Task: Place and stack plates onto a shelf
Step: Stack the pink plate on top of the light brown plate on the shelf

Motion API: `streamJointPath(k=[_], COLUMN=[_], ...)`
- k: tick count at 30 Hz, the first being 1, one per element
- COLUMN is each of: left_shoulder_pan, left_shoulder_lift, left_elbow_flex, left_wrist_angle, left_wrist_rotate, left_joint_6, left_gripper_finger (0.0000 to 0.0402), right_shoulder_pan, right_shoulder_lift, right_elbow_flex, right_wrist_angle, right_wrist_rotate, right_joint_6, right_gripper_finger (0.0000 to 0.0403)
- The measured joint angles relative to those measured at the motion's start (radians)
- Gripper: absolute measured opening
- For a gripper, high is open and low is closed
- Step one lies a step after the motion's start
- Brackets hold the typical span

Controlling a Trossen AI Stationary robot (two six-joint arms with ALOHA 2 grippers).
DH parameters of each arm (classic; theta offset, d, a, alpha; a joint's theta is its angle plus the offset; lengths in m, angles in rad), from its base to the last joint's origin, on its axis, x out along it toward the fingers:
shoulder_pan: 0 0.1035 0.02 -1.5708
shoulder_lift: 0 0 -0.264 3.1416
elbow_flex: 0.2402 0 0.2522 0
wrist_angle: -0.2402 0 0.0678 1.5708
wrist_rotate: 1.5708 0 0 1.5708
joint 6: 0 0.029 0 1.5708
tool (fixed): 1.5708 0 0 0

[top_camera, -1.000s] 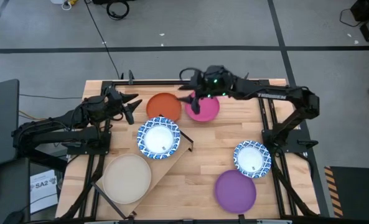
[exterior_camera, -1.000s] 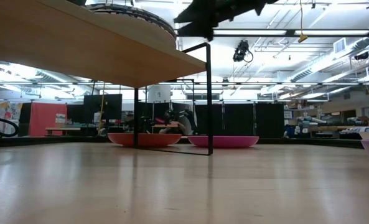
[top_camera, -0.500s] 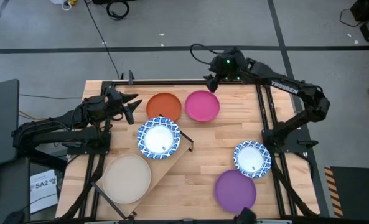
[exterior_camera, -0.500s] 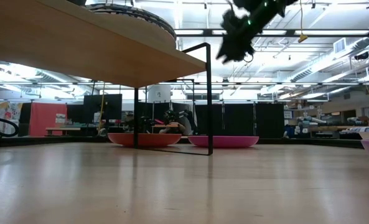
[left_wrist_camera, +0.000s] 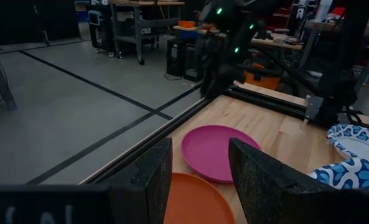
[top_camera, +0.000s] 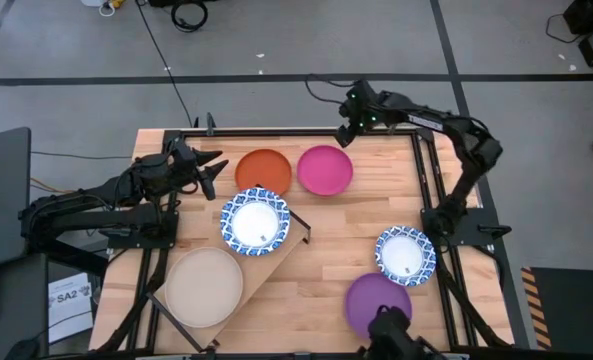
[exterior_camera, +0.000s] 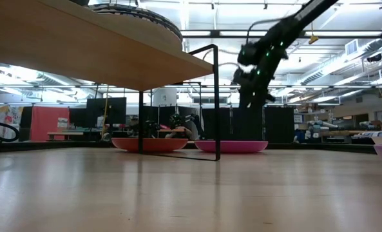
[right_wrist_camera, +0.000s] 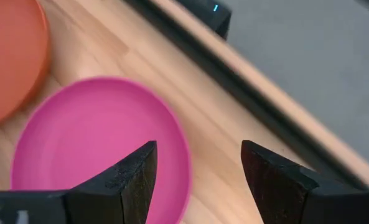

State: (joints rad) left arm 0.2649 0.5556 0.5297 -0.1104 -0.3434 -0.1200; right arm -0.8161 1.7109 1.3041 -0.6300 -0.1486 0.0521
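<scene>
My right gripper (top_camera: 344,134) hangs over the table's (top_camera: 326,250) far edge, just beyond 1 plate (top_camera: 325,170). My left gripper (top_camera: 214,168) sits left of another plate (top_camera: 263,172). 2 plates (top_camera: 255,221) (top_camera: 205,286) rest on the shelf (top_camera: 266,268).

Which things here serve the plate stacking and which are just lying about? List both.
Job: round orange plate, magenta plate, purple plate, beige plate, blue-and-white patterned plates, light wood shelf.

Lying about: white labelled box, black floor cable.
</scene>
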Motion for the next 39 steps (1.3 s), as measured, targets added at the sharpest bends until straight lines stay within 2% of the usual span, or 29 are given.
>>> streamJointPath(k=[13, 25, 29, 39], left_shoulder_pan=[0.0, 0.0, 0.0, 0.0], left_shoulder_lift=[0.0, 0.0, 0.0, 0.0], left_elbow_flex=[0.0, 0.0, 0.0, 0.0], left_wrist_angle=[0.0, 0.0, 0.0, 0.0], left_wrist_rotate=[0.0, 0.0, 0.0, 0.0], left_joint_6=[0.0, 0.0, 0.0, 0.0], left_gripper_finger=[0.0164, 0.0164, 0.0164, 0.0164], right_shoulder_pan=[0.009, 0.043, 0.044, 0.044], right_shoulder_lift=[0.2, 0.219, 0.219, 0.219], right_elbow_flex=[0.0, -0.005, -0.005, -0.005], right_wrist_angle=[-0.003, -0.022, -0.023, -0.022], right_wrist_rotate=[-0.029, -0.004, -0.004, -0.003], right_joint_6=[0.005, 0.005, 0.009, 0.017], right_gripper_finger=[0.0238, 0.0234, 0.0212, 0.0112])
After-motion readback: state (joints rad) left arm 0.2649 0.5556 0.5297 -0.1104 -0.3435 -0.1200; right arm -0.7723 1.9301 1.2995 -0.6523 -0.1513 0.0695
